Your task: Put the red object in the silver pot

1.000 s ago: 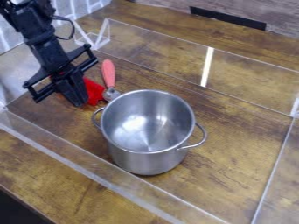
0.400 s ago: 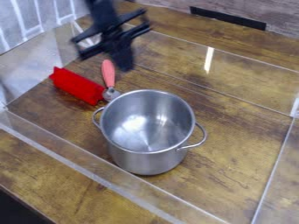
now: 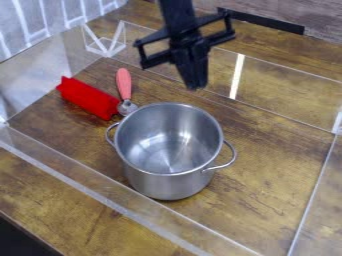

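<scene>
The red object (image 3: 87, 97) is a bright red blocky bar lying on the wooden table at the left, just beyond the pot's left rim. The silver pot (image 3: 170, 150) stands upright and empty in the middle, with small loop handles on its sides. My gripper (image 3: 195, 78) hangs above the table behind the pot, to the right of the red object and well clear of it. Its dark fingers are shut with nothing between them.
A slim pink-handled utensil (image 3: 124, 86) with a metal end lies between the red bar and the pot's back rim. Clear plastic walls (image 3: 80, 170) fence the work area. A small clear plastic stand (image 3: 102, 38) sits at the back left.
My gripper has swept from the red object at the left, up and to the right, to a spot behind the pot. The red bar lies uncovered.
</scene>
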Motion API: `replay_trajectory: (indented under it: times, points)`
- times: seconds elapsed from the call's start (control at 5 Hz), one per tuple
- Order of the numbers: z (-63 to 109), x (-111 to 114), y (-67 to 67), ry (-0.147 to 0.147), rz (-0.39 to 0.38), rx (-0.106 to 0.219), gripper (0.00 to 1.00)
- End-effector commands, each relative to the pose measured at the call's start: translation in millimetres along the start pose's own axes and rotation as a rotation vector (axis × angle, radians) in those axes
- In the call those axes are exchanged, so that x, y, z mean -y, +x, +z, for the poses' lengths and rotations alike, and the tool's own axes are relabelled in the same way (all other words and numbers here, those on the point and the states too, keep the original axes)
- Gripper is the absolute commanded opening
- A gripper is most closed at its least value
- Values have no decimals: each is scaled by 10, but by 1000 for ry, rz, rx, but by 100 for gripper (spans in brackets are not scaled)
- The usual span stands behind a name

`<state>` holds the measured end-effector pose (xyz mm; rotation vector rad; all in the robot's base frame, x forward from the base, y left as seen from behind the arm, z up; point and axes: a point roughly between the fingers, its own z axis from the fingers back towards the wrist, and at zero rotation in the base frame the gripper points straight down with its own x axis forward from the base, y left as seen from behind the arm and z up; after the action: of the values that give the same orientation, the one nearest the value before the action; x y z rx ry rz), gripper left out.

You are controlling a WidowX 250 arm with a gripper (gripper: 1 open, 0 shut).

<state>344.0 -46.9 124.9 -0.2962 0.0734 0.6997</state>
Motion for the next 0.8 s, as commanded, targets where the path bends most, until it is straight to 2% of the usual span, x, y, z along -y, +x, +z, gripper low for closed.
replay_trajectory:
  times: [0.0, 0.2, 0.4, 0.6]
  points:
    - [296, 113, -138, -45, -43, 65, 0]
    - [306, 193, -268, -46, -66, 63, 0]
    - [257, 295, -283, -36, -97, 60, 0]
    - [221, 340, -218, -22, -134, 57, 0]
